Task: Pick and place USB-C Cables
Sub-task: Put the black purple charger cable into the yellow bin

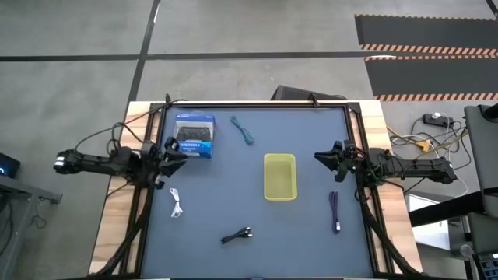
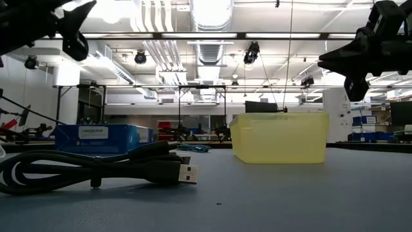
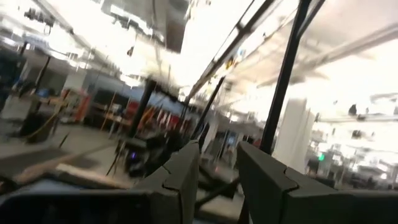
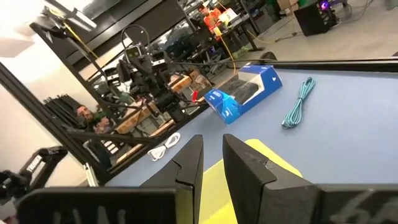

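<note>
Four USB-C cables lie flat on the blue-grey table. The teal one point(image 1: 243, 130) is at the far middle and the white one point(image 1: 177, 204) at the near left. The black one point(image 1: 237, 234) is near the front edge, and the purple one point(image 1: 334, 211) is at the right. My left gripper point(image 1: 180, 153) hovers at the table's left edge beside the blue box, tipped upward, with its fingers point(image 3: 186, 171) a little apart around nothing. My right gripper point(image 1: 319, 155) hovers at the right edge, pointing level toward the yellow bin. Its fingers point(image 4: 189, 165) are slightly apart and hold nothing.
A yellow bin point(image 1: 280, 176) stands at the table's middle. A blue box point(image 1: 194, 138) picturing a game controller sits at the far left. A black frame point(image 1: 257, 105) runs round the table's edges. In the low view the black cable point(image 2: 96, 171) lies closest to the camera.
</note>
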`<state>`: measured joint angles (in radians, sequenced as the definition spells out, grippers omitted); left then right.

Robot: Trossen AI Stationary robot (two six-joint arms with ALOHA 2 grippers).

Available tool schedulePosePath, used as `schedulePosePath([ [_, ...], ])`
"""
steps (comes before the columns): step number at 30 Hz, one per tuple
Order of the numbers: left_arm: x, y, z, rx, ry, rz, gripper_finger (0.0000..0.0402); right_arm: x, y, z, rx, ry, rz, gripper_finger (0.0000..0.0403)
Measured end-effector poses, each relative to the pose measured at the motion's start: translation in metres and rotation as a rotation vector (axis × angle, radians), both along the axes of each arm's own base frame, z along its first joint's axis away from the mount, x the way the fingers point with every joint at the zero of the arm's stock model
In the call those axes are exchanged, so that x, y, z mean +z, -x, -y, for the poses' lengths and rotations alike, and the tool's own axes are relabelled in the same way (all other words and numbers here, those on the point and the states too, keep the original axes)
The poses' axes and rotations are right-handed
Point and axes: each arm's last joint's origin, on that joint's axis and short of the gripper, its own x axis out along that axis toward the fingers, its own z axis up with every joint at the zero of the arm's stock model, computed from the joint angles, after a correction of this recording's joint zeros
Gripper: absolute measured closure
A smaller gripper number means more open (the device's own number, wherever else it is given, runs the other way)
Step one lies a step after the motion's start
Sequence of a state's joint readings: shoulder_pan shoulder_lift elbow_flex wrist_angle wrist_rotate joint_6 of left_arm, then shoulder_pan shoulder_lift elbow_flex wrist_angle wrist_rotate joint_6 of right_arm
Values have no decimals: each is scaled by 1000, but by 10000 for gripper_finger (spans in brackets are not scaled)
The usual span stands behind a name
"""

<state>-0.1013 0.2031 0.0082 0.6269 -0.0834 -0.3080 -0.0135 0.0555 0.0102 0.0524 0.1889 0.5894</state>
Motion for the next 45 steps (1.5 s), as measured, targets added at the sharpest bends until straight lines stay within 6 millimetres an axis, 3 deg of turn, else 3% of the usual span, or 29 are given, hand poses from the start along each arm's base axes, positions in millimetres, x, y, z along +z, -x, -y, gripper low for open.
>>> schedulePosePath([
  [10, 7, -1, -1, 105, -154, 59, 307, 24, 1, -2, 76, 11, 246, 351],
  [15, 8, -2, -3, 186, -144, 58, 307, 26, -2, -4, 159, -26, 232, 351],
  [21, 8, -2, -6, 293, -90, 47, 307, 45, -9, -6, 225, -60, 199, 351],
  [25, 8, -1, -7, 320, -75, 45, 307, 53, -22, -7, 236, -103, 28, 351],
  [30, 8, -1, -7, 318, -74, 43, 307, 58, -37, -7, 224, -200, -311, 351],
  [36, 10, 0, -7, 319, -68, 66, 307, 69, -39, -13, 190, -343, -662, 351],
  [45, 14, 3, -9, 362, -32, 113, 307, 72, -47, -35, 157, -555, -943, 351],
])
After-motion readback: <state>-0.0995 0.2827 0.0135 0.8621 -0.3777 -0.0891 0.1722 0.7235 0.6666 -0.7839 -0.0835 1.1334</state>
